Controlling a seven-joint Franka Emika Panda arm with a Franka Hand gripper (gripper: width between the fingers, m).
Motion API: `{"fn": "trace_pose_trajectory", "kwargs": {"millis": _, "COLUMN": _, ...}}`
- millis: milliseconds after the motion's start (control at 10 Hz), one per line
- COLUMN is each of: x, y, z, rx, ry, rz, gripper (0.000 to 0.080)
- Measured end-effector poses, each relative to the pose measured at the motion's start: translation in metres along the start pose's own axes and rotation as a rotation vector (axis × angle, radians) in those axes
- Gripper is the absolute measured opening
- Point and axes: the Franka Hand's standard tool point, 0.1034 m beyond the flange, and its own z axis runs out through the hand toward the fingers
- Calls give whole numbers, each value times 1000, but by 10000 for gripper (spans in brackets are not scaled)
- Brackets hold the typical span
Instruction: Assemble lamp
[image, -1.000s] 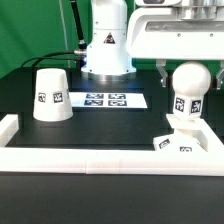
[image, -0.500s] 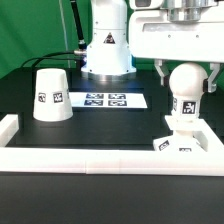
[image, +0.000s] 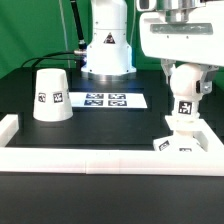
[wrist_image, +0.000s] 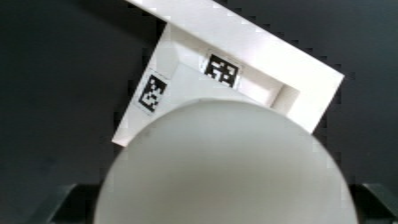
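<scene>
We had the gripper (image: 187, 80) straddling the bulb (image: 188, 92), though whether it was pinching it we couldn't tell; black table (image: 110, 128) underneath, green backdrop (image: 45, 25) behind.

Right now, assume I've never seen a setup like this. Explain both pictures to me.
The machine is a robot arm with a two-finger claw. One picture comes from a camera off the arm, the other from a camera on its wrist, looking down on the bulb. On the black table lie lamp parts: a cup-like shade, and the round bulb standing on a square base block. The flat tagged sheet is the marker board; a white border rail edges the table. The claw straddles the bulb; whether it grips cannot be told.
</scene>
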Motion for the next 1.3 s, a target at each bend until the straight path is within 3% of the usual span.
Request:
{"fn": "trace_pose_trajectory", "kwargs": {"millis": 200, "x": 0, "y": -4, "z": -1, "rx": -1, "ry": -2, "rz": -126, "gripper": 695}}
{"fn": "trace_pose_trajectory", "kwargs": {"millis": 1000, "x": -2, "y": -8, "z": -1, "rx": -7, "ry": -7, "rz": -874, "gripper": 699}}
{"fn": "trace_pose_trajectory", "kwargs": {"millis": 1100, "x": -2, "y": -8, "z": -1, "rx": -34, "ry": 14, "rz": -1019, "gripper": 699}}
{"fn": "trace_pose_trajectory", "kwargs": {"millis": 1300, "x": 1, "y": -7, "z": -1, "rx": -59, "ry": 24, "rz": -1233, "gripper": 699}}
